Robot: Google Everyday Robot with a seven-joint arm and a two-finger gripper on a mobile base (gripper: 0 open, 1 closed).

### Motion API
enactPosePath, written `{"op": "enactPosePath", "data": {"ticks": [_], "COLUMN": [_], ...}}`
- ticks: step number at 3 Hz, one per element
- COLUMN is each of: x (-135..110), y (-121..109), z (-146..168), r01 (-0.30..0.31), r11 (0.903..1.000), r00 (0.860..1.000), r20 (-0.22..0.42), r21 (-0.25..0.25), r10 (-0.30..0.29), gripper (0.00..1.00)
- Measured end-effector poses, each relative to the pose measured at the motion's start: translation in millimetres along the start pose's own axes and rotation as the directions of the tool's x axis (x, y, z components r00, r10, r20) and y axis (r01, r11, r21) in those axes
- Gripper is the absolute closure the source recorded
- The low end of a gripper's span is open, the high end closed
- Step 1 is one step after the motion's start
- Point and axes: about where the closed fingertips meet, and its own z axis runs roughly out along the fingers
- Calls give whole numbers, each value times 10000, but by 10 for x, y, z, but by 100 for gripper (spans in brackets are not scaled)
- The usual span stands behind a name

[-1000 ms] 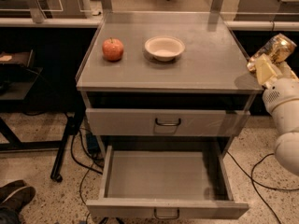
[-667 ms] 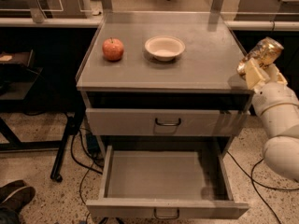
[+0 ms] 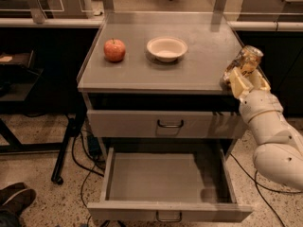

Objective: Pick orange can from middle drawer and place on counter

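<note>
My gripper (image 3: 242, 75) is at the right front corner of the counter (image 3: 199, 70), shut on the orange can (image 3: 246, 60). The can is golden-orange and shiny, tilted, held over the counter's right rim just above the surface. The middle drawer (image 3: 165, 178) is pulled wide open below, its inside bare. Its dark loop handle (image 3: 169, 216) shows at the front edge. The white arm (image 3: 274, 136) rises from the lower right.
A red apple (image 3: 114, 49) and a shallow white bowl (image 3: 166, 48) sit on the counter's far half. The upper drawer front (image 3: 165, 124) is closed. Dark shoes (image 3: 14, 202) and cables lie on the floor at left. Desks stand behind.
The gripper with the orange can has moved left, from beside the counter toward and over its right edge. The drawer stays open.
</note>
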Motion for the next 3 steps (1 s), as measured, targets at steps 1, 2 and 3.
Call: {"op": "enactPosePath", "data": {"ticks": [1,2,3], "x": [-3,-5,-39], "y": [12,-112,-363], "z": [3,118,324], "r01": [36,190,420], "r11": [10000,9995,9960], "r00": [10000,9997,9983], "r20": [6,121,364], "r21": [-42,262,793], "r10": [-36,-193,-451], "gripper": [100,100,100]}}
